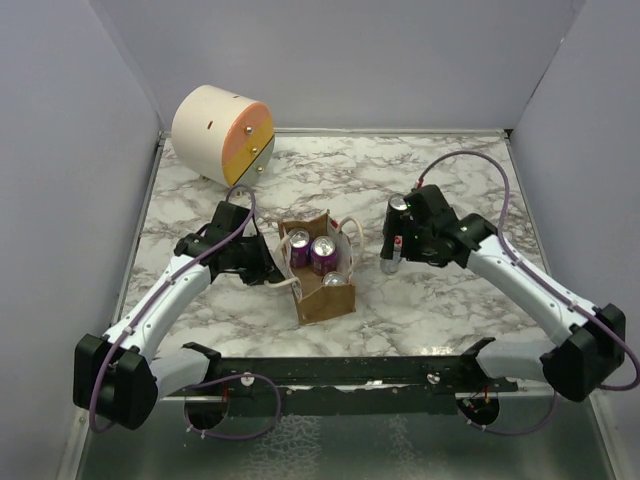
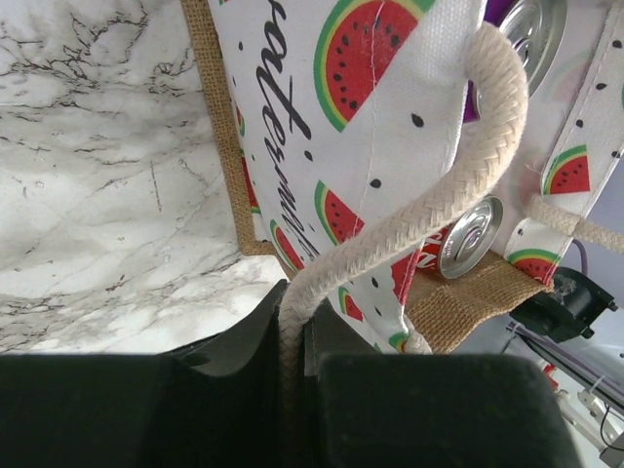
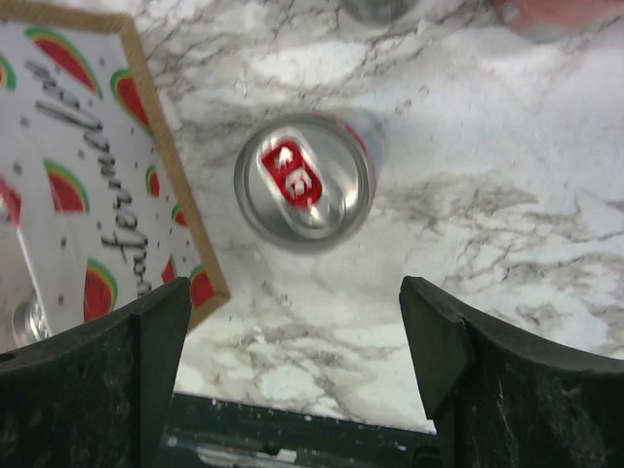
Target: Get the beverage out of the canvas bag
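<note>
Well out beyond your left jaws, the cream-and-orange drum (image 1: 222, 133) lies on its side. Your left arm (image 1: 190, 275) reaches in, and the left jaws are clenched on the white rope handle (image 2: 468, 185), with the rope running straight down between them. Just past those jaws is the canvas bag (image 1: 325, 300), its watermelon-print side (image 2: 380, 146) turned toward them. It stands mouth up on the bench (image 1: 430, 300), its long side running away from the arm bases. Inside, two purple cans (image 1: 323, 254) and a third can (image 1: 337, 280) stand on end, tops up.

Further right is your beverage can (image 3: 304, 182), out of the bag and on end on the bench. Its long axis is vertical and its red-tabbed top points up at the wrist camera. It sits just ahead of your right jaws, centred in the gap and touching neither one. The right jaws are released, spread wide and grasping nothing. The bag's corner (image 3: 210, 283) lies just inside the gap, on the bag side.
</note>
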Tool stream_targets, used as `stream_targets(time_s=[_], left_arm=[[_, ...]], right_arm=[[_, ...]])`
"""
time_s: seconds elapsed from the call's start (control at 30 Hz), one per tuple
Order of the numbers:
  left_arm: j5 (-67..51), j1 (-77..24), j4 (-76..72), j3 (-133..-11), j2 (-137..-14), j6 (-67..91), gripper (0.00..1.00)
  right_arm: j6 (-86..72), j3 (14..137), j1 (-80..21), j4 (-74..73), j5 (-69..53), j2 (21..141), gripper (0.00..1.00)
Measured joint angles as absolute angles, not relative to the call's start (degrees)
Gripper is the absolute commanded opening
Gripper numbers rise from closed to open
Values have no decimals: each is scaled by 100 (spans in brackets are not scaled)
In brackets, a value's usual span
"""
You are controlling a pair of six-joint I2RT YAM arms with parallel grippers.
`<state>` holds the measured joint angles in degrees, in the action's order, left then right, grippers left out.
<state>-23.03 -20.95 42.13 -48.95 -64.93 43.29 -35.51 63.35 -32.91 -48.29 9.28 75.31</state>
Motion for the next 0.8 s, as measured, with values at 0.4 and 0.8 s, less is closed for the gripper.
stream_targets(time_s=[0.4, 0.8], left_arm=[[-2410, -2095, 4158, -4775, -6320, 4377, 0], [-2416, -2095, 4167, -4775, -6272, 4377, 0]], right_arm=[[-3629, 5618, -3291, -5448, -224, 5924, 88], [-3555, 7876, -3400, -4923, -1662, 7000, 92]])
